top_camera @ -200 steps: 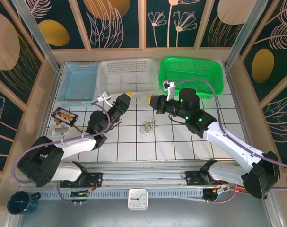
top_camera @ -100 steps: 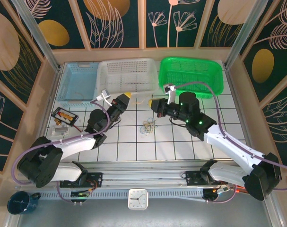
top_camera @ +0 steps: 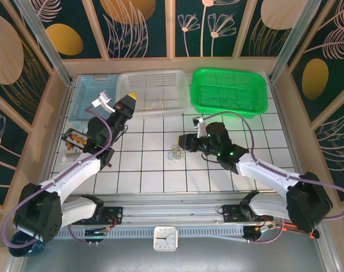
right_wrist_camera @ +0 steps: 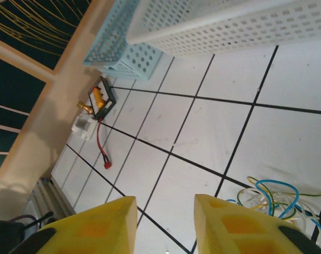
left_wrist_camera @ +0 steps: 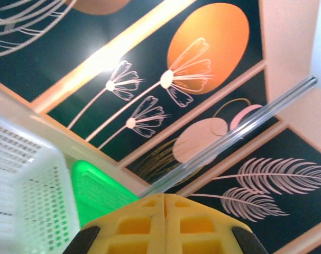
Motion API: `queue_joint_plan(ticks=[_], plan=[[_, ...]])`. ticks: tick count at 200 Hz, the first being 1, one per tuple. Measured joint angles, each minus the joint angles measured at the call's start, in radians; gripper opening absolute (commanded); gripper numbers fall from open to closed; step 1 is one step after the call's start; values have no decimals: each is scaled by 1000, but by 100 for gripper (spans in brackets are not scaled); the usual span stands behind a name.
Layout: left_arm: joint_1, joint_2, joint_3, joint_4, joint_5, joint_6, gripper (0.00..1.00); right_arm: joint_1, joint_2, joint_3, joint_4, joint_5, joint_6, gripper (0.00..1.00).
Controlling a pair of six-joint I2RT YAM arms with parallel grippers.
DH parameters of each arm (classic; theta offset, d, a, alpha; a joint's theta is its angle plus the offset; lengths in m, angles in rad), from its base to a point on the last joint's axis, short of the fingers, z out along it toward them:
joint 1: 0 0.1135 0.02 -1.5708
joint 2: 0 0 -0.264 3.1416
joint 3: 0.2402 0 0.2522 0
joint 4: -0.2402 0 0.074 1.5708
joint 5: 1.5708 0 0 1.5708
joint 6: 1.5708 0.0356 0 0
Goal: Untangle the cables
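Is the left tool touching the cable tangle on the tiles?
Apart. Top view: left tool up by the white basket, bare tiles between it and the cable tangle.

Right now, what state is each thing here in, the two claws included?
other cables, tangled in a small heap, lying loose, not gripped.
right gripper, open, empty, low beside the cables.
white basket, upright.
left gripper, shut, a thin yellow cable between its fingers, raised near the white basket.
green basket, upright.
blue basket, upright.
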Motion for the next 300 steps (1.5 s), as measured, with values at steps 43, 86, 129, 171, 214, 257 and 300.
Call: queue_joint_plan(ticks=[43,86,129,171,214,257,300], plan=[[149,-26,23,-150,6,103,0,10,13,0,24,17,1,47],[264,-15,104,-293,-103,231,0,11,13,0,23,41,-3,50],[338,76,157,-331,-283,304,0,14,0,-8,5,69,-10,51],[417,227,227,-343,-393,336,0,15,-54,-10,-29,95,-10,51],[487,377,325,-347,-425,362,3,15,-106,-15,-65,127,-10,51],[526,463,372,-379,-413,399,67,15,-142,-30,-93,154,-10,54],[526,466,394,-388,-358,436,99,15,-146,-43,-101,163,-10,56]])
